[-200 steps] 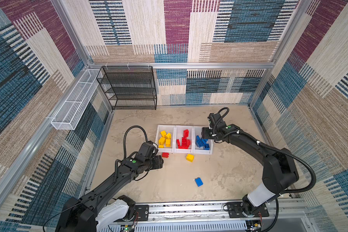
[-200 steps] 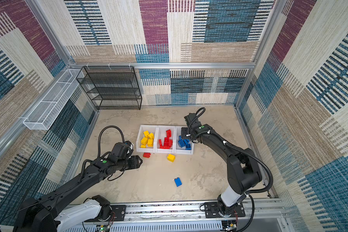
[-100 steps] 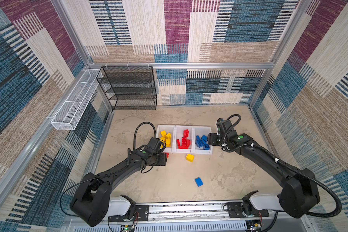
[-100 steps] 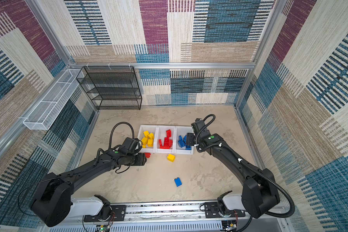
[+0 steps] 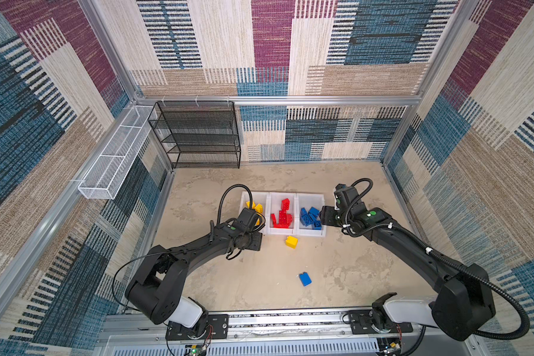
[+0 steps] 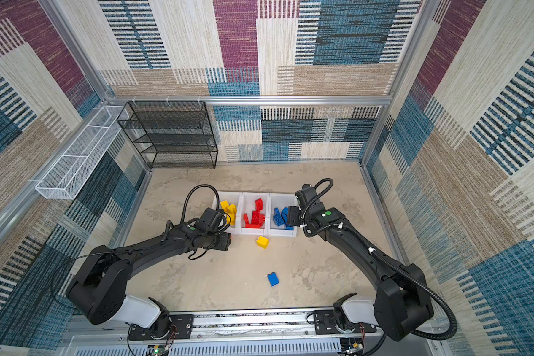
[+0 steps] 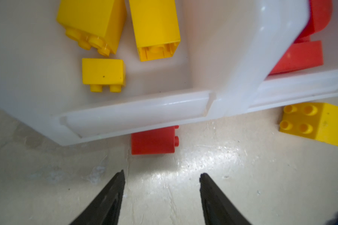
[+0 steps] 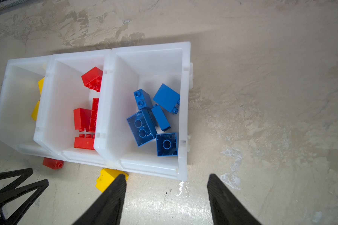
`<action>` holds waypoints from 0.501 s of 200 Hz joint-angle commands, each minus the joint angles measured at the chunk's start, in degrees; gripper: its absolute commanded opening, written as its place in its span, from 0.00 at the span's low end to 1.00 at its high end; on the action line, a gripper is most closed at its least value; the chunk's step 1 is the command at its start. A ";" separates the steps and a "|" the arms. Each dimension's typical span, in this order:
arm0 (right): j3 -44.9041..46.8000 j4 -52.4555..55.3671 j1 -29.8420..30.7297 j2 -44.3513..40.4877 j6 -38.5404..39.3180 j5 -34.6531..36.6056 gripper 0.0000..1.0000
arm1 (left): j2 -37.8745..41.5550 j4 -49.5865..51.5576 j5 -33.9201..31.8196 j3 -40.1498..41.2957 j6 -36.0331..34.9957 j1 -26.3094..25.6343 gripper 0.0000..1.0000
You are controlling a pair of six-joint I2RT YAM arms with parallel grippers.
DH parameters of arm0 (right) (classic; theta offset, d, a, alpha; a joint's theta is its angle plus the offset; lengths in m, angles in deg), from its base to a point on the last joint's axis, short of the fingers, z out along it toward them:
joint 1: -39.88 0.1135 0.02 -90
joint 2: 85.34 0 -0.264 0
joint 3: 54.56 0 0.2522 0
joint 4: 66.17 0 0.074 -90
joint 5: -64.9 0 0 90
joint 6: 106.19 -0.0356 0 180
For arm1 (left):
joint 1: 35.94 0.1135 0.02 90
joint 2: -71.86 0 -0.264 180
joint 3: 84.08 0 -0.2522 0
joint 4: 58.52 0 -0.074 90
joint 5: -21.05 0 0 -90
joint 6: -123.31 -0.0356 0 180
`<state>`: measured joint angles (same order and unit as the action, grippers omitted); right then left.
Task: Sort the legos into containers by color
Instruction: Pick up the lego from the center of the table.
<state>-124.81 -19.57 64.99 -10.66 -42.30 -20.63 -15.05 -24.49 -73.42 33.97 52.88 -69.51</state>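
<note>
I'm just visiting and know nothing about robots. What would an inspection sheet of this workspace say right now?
Surface: beige mottled tabletop.
Job's things: three joined white bins hold yellow, red and blue legos separately; red brick at the bins' front lip, yellow brick and blue brick loose on the tabletop.
Clutter: nothing seen.
Grippers: left gripper jaws apart, empty, facing the red brick; right gripper jaws apart, empty, by the bins.
Cables: black hoses loop above both wrists.
Surroundings: black wire rack, white mesh basket, patterned walls.

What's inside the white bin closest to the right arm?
Five blue bricks show in the bin, jumbled, two with hollow undersides up. Anything beneath them is covered.
</note>
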 commanded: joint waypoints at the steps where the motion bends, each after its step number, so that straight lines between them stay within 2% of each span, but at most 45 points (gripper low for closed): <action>1: 0.26 -0.50 0.03 -0.56 -0.76 -0.26 0.69 | -1.26 -1.64 -3.44 -0.81 -2.17 -0.27 0.65; 61: 0.81 -0.67 0.04 -0.72 -0.97 -0.62 0.69 | -4.96 -2.08 -5.31 -2.99 -2.26 -0.31 0.65; 100: 1.03 -0.72 0.04 -0.85 -1.14 -0.88 0.69 | -7.76 -2.28 -5.10 -5.02 -2.69 -0.33 0.61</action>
<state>-123.96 -19.59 64.99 -11.05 -42.72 -21.07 -21.52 -26.06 -77.77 30.17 52.23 -69.83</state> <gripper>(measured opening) 0.688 0.623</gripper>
